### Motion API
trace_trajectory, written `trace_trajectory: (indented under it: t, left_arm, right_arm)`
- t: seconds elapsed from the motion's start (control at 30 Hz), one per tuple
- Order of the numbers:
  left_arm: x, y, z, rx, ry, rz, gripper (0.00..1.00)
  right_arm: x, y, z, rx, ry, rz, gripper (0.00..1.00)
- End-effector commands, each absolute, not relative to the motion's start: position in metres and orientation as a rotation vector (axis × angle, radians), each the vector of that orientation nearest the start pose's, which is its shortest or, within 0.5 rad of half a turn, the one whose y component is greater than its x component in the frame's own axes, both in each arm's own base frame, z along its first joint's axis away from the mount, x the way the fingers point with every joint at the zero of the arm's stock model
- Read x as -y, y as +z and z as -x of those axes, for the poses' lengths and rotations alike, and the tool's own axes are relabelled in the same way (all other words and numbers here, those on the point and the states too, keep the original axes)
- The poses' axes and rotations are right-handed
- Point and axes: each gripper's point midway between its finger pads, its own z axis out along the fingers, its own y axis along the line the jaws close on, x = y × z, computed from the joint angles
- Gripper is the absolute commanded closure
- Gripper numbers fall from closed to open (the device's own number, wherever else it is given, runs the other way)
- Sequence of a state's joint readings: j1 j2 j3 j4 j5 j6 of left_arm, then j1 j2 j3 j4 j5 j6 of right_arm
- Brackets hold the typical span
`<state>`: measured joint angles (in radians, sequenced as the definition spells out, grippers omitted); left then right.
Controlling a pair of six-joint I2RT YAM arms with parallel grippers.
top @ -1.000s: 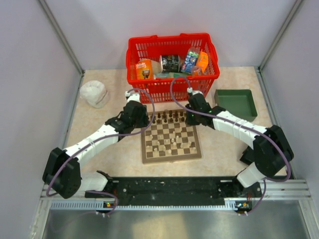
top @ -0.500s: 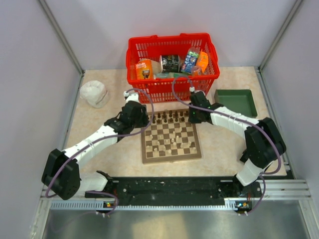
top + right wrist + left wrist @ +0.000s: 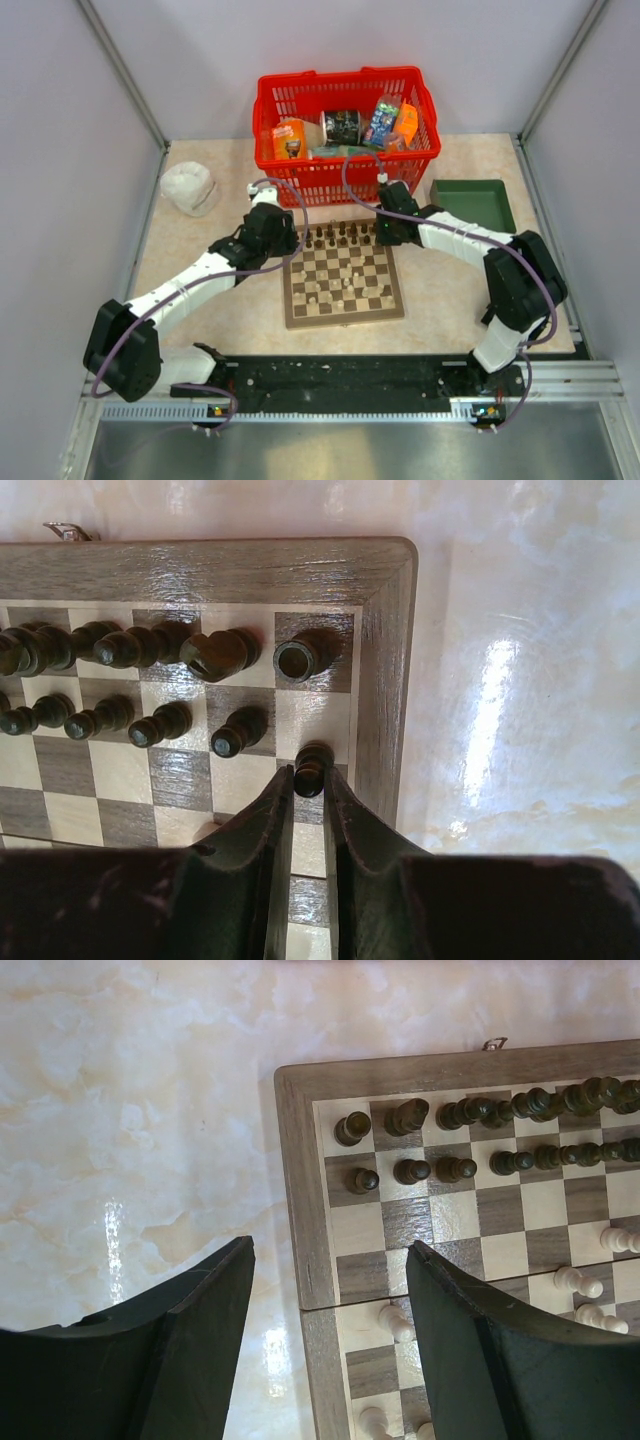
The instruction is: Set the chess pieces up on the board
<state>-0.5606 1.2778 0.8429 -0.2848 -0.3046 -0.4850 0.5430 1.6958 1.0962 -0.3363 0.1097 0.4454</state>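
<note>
Jaws of right gripper (image 3: 308,783) pinched dark pawn (image 3: 314,763) at far right corner of board (image 3: 385,630), left gripper (image 3: 330,1250) jaws parted, empty

The table (image 3: 450,300) is pale and shiny, with cloudy marks like stone. The board (image 3: 345,318) lies flat on it, in the middle. Behind the board stands a red basket (image 3: 330,185), close to the board's far edge. To the right of the board, a bit further back, sits a green tray (image 3: 470,183). Well off to the left of the board, also further back, lies a white lump (image 3: 190,187).
</note>
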Motion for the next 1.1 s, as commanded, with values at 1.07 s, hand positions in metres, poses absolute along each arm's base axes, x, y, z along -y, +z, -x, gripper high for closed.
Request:
trace_trajectory:
  t: [1.07]
  left_arm:
    - [0.165,0.141,-0.327,-2.202,-0.268,0.086,0.32]
  right_arm:
    - [-0.214,0.076,-0.372,-2.466,0.292,0.086,0.69]
